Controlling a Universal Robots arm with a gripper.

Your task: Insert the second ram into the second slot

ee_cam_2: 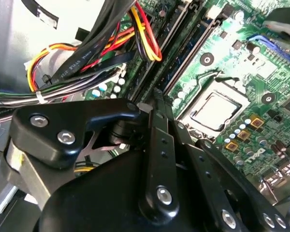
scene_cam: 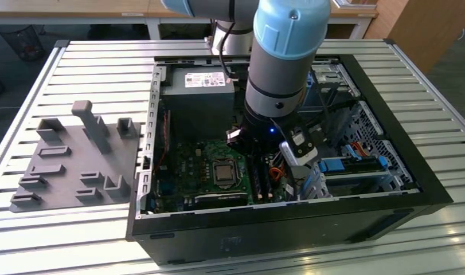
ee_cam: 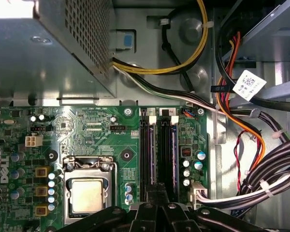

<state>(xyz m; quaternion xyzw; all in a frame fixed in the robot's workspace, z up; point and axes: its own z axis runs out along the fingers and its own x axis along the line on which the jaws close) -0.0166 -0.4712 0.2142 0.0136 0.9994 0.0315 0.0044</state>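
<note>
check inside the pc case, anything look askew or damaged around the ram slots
Nothing stands out. The gripper sits low over the ram slots beside the processor socket; the motherboard looks intact and the cables lie off to the side.

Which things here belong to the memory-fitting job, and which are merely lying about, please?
Job: gripper, memory slots, motherboard.
Lying about: grey fixture tray, power supply, cable bundle, processor socket.
</note>
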